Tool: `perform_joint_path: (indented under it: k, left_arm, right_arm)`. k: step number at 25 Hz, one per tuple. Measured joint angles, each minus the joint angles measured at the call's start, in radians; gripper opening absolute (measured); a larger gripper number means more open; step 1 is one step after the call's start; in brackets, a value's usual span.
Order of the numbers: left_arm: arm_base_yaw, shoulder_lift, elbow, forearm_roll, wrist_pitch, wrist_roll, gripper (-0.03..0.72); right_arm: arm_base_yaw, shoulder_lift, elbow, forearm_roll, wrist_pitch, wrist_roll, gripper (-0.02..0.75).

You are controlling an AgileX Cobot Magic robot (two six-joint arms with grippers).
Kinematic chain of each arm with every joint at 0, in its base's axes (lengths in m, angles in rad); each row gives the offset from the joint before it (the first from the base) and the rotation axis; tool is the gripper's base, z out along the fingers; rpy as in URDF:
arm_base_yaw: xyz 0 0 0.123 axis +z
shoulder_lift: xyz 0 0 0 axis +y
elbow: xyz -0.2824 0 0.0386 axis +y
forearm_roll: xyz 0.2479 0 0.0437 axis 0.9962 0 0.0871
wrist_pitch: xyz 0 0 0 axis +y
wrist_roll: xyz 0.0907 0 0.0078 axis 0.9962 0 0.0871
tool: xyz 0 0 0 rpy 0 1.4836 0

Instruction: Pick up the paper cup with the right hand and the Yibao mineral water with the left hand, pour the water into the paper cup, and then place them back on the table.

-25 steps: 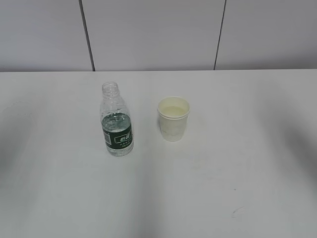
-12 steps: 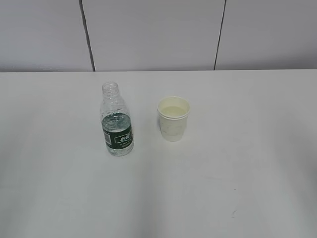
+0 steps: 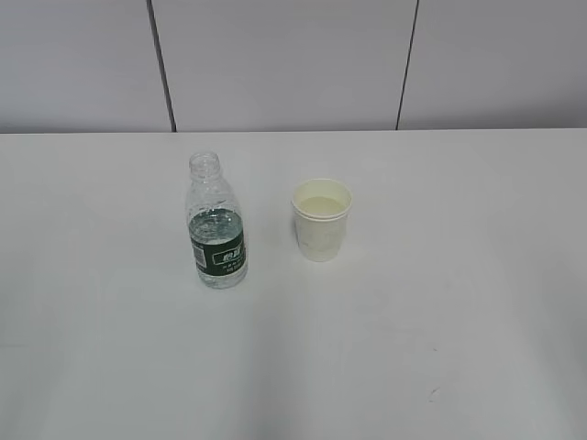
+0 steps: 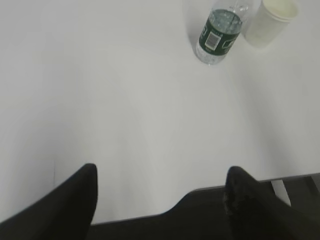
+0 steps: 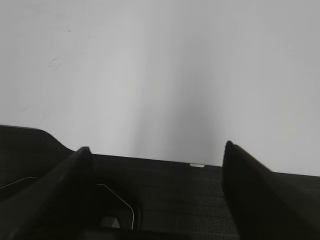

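The Yibao mineral water [image 3: 217, 225], a clear ribbed bottle with a dark green label and no cap, stands upright on the white table [image 3: 440, 302]. The paper cup [image 3: 321, 218] stands upright just to its right, apart from it. Neither arm shows in the exterior view. In the left wrist view my left gripper [image 4: 161, 175] is open and empty at the near table edge, with the bottle [image 4: 219, 34] and the cup [image 4: 272, 20] far ahead at the upper right. In the right wrist view my right gripper [image 5: 156, 152] is open and empty over the table edge.
A grey panelled wall [image 3: 284, 64] runs behind the table. A small dark scuff mark [image 3: 432, 394] lies on the tabletop at the front right. A dark surface [image 5: 165, 200] lies below the table edge under both grippers.
The soft shadows at the left and right edges of the table have faded away. The bottle and the cup have not moved.
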Motion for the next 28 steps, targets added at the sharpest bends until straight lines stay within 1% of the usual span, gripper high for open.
perform_joint_path:
  k: [5,10,14,17,20,23,28]
  left_arm:
    - [0.0,-0.12,0.003,0.0,0.003,0.0,0.489]
    - [0.0,-0.125,0.004,0.009,-0.011,0.001,0.489]
    - [0.0,-0.125,0.031,0.012,-0.08,0.001,0.489]
    - [0.0,-0.125,0.041,0.012,-0.097,0.001,0.488]
    - [0.0,-0.125,0.04,0.012,-0.103,0.002,0.488]
    - [0.0,-0.125,0.04,0.012,-0.104,0.004,0.487]
    - [0.0,-0.125,0.04,0.012,-0.104,0.012,0.487]
  right_arm:
    - [0.0,-0.095,0.038,0.002,0.006,0.0,0.592]
    - [0.0,-0.196,0.039,0.004,0.008,0.0,0.592]
    - [0.0,-0.292,0.039,0.004,0.01,0.0,0.592]
    - [0.0,-0.356,0.043,0.002,0.003,0.0,0.592]
    - [0.0,-0.369,0.052,-0.006,-0.025,0.0,0.592]
    - [0.0,-0.369,0.069,-0.006,-0.086,0.0,0.592]
    - [0.0,-0.369,0.077,-0.006,-0.099,0.0,0.592]
